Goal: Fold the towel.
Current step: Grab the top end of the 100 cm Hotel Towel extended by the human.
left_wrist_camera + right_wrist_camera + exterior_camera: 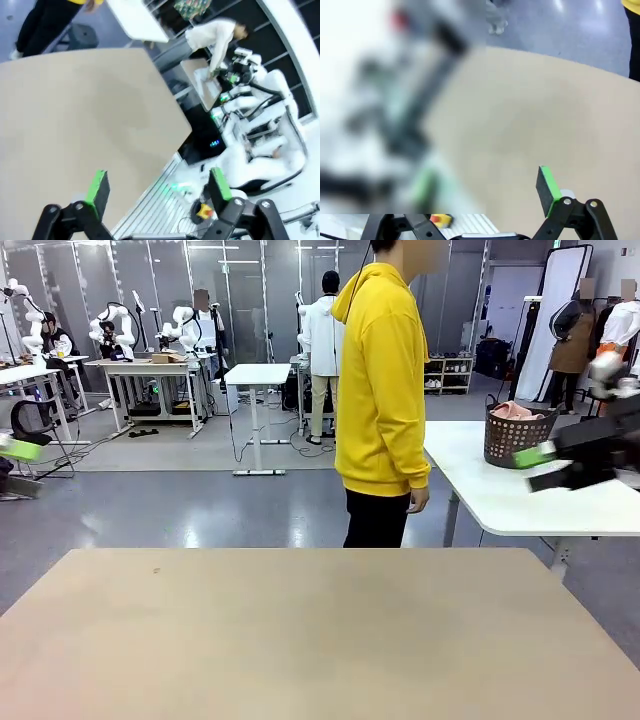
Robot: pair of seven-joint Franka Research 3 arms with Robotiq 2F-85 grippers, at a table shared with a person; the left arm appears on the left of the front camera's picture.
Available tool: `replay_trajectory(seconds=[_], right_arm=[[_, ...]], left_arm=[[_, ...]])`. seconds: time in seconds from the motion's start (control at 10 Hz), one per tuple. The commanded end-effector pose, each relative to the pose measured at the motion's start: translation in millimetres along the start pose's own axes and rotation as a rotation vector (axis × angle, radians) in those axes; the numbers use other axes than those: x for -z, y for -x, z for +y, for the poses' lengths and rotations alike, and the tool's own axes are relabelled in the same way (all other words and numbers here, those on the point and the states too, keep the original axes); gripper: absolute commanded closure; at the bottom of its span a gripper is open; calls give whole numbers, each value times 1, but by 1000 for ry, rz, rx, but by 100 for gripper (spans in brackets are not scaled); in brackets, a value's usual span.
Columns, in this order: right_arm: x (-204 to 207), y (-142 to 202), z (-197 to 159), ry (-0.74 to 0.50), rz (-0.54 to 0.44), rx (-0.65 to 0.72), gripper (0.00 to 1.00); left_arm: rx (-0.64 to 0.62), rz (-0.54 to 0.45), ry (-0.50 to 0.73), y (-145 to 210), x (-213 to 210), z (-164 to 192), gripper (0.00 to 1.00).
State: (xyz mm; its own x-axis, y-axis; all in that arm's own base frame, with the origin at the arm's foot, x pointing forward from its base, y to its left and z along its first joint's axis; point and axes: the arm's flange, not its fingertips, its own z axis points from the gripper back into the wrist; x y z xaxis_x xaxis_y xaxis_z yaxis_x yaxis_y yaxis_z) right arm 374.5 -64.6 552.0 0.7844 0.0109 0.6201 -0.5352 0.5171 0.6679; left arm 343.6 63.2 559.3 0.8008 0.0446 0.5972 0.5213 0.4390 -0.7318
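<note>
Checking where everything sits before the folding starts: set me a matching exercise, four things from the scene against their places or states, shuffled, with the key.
Things:
1. towel
2. basket
3. person in the yellow hoodie
4. left gripper

Places or states:
A. on the white side table
B. fingers open, nothing between them
C. bunched inside the basket
D. standing at the far edge of the wooden table

Pairs: 1-C, 2-A, 3-D, 4-B
</note>
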Motion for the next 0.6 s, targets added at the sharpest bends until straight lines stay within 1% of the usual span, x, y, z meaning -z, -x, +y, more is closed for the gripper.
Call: replay_trajectory(seconds=[0.0, 0.1, 0.3, 0.4, 0.5], right_arm=[[-40, 28, -22, -43, -108, 143, 0], [-61, 42, -34, -39, -156, 199, 0], [-96, 68, -53, -17, -247, 258, 0], [-113, 83, -58, 1, -291, 289, 0], [-128, 94, -61, 17, -332, 306, 0]], left_arm=[[-1, -100, 51, 26, -40, 23, 0], [-52, -170, 45, 36, -64, 34, 0], [-111, -282, 29, 61, -105, 52, 0], [-146, -369, 15, 78, -128, 56, 0], [-167, -426, -2, 90, -143, 57, 0]])
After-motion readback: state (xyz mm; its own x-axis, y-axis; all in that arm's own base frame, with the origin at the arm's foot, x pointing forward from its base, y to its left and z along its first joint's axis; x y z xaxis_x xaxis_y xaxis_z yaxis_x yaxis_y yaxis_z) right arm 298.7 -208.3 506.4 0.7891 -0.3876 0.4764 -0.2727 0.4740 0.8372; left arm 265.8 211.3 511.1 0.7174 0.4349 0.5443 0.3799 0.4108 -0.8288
